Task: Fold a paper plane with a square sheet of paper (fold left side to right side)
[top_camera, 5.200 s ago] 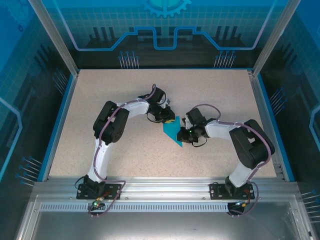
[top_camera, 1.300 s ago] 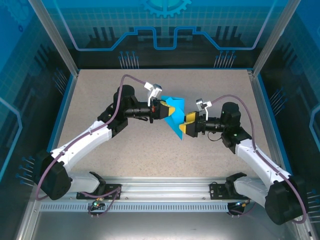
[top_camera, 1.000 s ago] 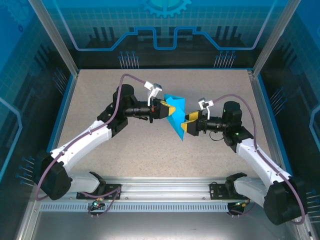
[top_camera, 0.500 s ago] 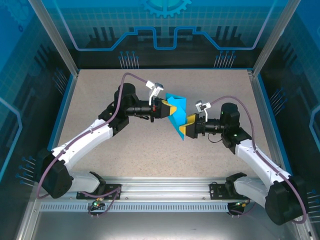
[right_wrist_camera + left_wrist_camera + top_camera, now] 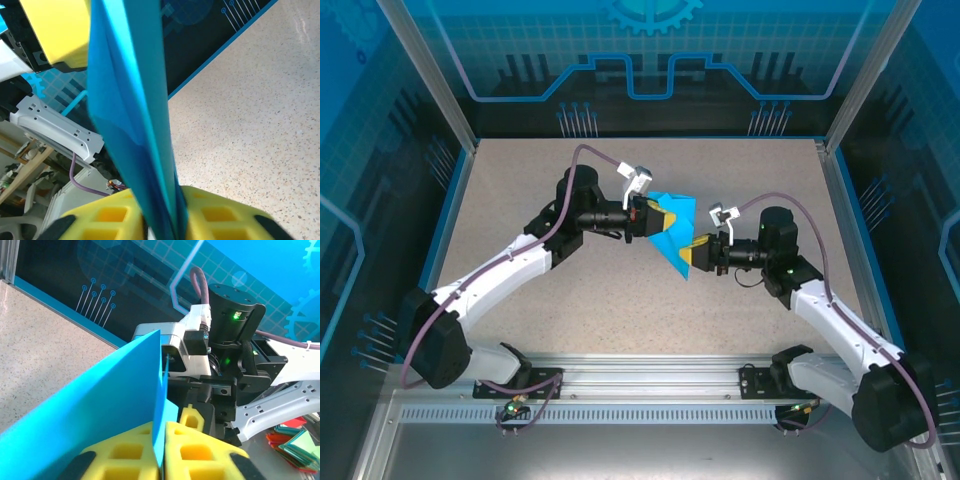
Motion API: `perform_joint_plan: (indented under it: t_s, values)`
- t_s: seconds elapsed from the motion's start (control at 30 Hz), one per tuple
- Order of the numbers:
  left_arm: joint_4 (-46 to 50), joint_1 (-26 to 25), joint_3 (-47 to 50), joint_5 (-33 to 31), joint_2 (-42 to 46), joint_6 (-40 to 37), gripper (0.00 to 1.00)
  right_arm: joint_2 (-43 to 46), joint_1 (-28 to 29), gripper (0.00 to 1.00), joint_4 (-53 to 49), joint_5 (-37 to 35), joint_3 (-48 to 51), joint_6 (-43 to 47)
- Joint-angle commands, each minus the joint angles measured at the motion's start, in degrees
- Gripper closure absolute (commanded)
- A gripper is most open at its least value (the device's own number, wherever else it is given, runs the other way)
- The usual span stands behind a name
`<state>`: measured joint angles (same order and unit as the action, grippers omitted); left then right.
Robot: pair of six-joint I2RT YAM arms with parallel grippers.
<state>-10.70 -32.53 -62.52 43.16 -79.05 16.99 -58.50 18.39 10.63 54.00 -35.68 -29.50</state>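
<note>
Right wrist: yellow foam pads (image 5: 112, 218) are closing on a creased cyan paper plane (image 5: 131, 125).

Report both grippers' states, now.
Left gripper: closed on the folded blue paper.
Right gripper: slightly open, closing on the same paper.

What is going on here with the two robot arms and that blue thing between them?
Both arms are working on a folded sheet of blue paper, holding it up between them above the speckled table. The left gripper is pinched shut on its upper part, and the right gripper is slightly open, closing on it lower down, near the pointed end. The paper is creased into a pointed shape but doesn't look like a finished plane yet.
</note>
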Motion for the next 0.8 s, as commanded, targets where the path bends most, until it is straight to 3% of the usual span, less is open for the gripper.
perform_joint_plan:
  t_s: [0.0,0.07,0.13,0.27,0.4,0.53,0.63,0.77]
  values:
    - [1.2,-0.4,-1.7,-1.8,0.0,-2.3,0.76,1.3,0.6,0.82,-3.8,-1.7,-1.2,2.0]
    - [3.0,-0.3,-1.5,-4.6,0.8,-3.2,0.5,1.8,0.6,0.83,-7.3,-3.6,-2.0,3.7]
    - [5.8,-0.3,-1.2,-9.2,2.4,-4.6,0.37,2.1,0.6,0.86,-13.7,-7.0,-3.8,6.9]
    - [9.9,-0.3,0.5,-21.5,7.3,-6.0,0.26,1.7,1.7,0.91,-30.0,-20.2,-9.5,12.3]
    - [14.6,-0.3,1.9,-38.7,12.4,-4.7,0.16,-3.1,9.1,0.93,-47.3,-46.8,-19.1,13.4]
    - [16.5,-0.3,3.4,-48.6,15.2,-1.9,0.12,-14.1,20.2,0.93,-60.5,-74.4,-29.2,8.0]
    - [18.8,-0.3,3.5,-55.3,16.2,0.7,0.11,-24.9,26.0,0.93,-68.2,-87.6,-36.5,3.1]
    - [21.7,-0.3,3.8,-60.5,17.9,2.0,0.1,-38.3,30.9,0.92,-74.8,-97.4,-45.3,0.2]
